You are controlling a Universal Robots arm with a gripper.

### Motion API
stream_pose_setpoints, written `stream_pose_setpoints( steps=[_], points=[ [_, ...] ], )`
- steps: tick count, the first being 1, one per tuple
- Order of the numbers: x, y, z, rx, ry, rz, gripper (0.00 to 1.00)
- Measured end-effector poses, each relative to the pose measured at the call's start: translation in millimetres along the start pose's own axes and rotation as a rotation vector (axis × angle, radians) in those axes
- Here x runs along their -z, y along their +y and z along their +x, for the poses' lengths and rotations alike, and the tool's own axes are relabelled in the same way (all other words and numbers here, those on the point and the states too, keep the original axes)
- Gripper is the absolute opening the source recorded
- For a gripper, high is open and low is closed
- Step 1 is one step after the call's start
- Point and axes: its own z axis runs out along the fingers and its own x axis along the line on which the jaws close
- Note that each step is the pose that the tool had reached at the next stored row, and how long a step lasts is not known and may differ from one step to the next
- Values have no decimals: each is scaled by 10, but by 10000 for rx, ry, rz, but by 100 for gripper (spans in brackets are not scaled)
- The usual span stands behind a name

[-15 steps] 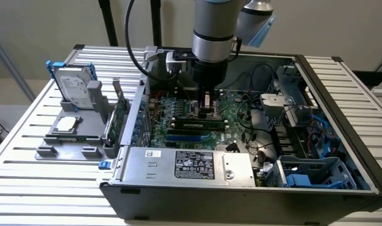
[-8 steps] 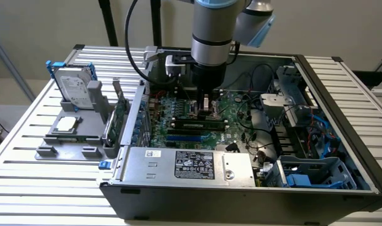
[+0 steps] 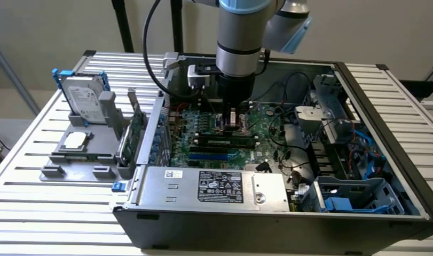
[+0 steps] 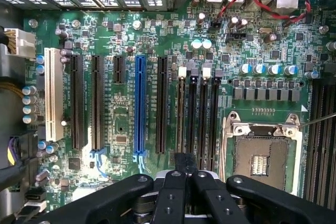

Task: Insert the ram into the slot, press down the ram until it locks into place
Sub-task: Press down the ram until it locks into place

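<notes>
The ram (image 3: pixel 223 141), a long dark stick with pale labels, stands on edge in a black memory slot (image 3: pixel 202 145) on the green motherboard inside the open computer case. In the wrist view the ram (image 4: pixel 181 114) shows edge-on as a thin brownish line in the slot nearest the expansion slots, next to three identical parallel black slots (image 4: pixel 202 114). My gripper (image 3: pixel 234 127) hangs straight above the ram's middle. Its black fingers (image 4: pixel 170 192) are pressed together, and my gripper (image 4: pixel 185 163) is shut with nothing between them. I cannot tell whether the tips touch the ram's top edge.
The square metal processor socket (image 4: pixel 260 156) lies beside the memory slots, and a blue slot (image 4: pixel 139 108) on their other side. A silver power supply (image 3: pixel 209 184) fills the case front. On the exterior view's left, a hard drive (image 3: pixel 84 101) stands on a grey fixture.
</notes>
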Motion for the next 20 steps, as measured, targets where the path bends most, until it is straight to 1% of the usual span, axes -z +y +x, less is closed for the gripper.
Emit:
stream_pose_setpoints(
  steps=[4,6,8,9,11,13,15,20],
  points=[
    [-17,-1,-12,79,2,2,11],
    [-18,-5,-13,100,3,-9,11],
    [-18,-12,-14,112,1,-45,11],
    [-18,-22,-14,115,1,-69,11],
    [-18,-55,-12,119,0,-137,11],
    [-18,-75,-11,122,2,-175,11],
    [-25,-76,-9,121,2,-187,11],
    [-52,-76,-5,122,9,-193,11]
  ],
)
